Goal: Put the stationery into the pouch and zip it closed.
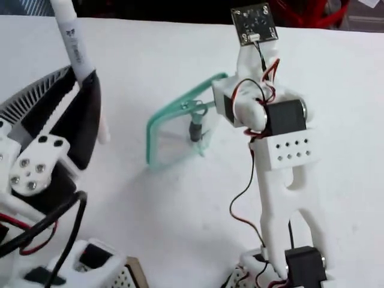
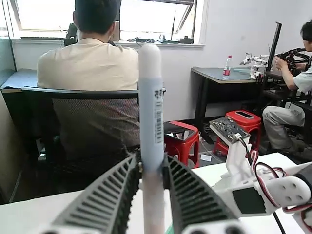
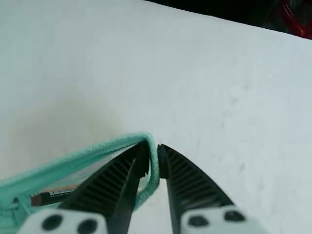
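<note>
Risks, L to R. The left hand (image 1: 84,81) carries a long white cylindrical marker (image 1: 75,45), gripped low on the barrel, w/ most of it sticking out toward 12 o'clock. W/ that much overhang it could pivot or slide in the grip on the way over, & the long end could knock the rim instead of going in.

The clear plastic pouch with a mint-green zip rim (image 1: 174,138) lies on the white tabletop (image 1: 180,228) at approx. 3 o'clock of that hand, well apart from it. Its mouth looks held up by one corner only, so a shove from the marker may fold it shut or drag it.

The right hand (image 3: 153,153) has just a thin bit of rim at the pouch's 2 o'clock corner, prob. easy to lose if tugged. A dark pencil with a brown end (image 3: 48,197) lies inside already & could roll out if the pouch tips. Zip not yet closed; can't tell where the puller sits.

Hands. Left hand: closed down to the marker's width, ribbed fingers (image 2: 112,195) on both sides of the barrel, touching nothing else. Right hand: all but shut, tips pinching the green rim, w/ a gap no wider than the rim itself.
</note>
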Motion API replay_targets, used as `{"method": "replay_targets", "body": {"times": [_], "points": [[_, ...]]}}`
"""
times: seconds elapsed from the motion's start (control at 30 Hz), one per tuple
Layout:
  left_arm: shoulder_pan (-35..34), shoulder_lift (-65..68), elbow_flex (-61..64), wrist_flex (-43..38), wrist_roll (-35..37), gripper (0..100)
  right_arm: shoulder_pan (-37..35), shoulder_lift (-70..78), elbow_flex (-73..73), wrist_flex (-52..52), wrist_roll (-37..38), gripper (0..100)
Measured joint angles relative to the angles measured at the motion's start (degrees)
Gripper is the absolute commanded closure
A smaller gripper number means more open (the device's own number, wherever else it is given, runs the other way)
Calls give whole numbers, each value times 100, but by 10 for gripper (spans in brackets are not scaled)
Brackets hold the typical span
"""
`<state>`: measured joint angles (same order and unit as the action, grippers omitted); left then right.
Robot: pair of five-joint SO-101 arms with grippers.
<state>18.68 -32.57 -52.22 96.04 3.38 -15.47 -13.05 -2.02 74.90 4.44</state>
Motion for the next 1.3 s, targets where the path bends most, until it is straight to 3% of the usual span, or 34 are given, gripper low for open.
{"method": "replay_targets", "body": {"times": [0.13,0.3,0.53,0.83,0.97,1.3], "points": [[9,-413,1785,-1178,0,977,0,0,18,-9,-9,981],[26,-756,4097,-3305,0,977,0,0,18,-9,-9,981],[800,-1565,7279,-6444,0,977,0,0,18,-9,-9,981],[1037,-2145,10215,-9899,114,977,0,0,18,-9,-9,981],[1037,-2145,10690,-10567,378,977,0,0,18,-9,-9,981],[879,-2145,11402,-10725,466,977,149,0,18,-9,-9,981]]}}
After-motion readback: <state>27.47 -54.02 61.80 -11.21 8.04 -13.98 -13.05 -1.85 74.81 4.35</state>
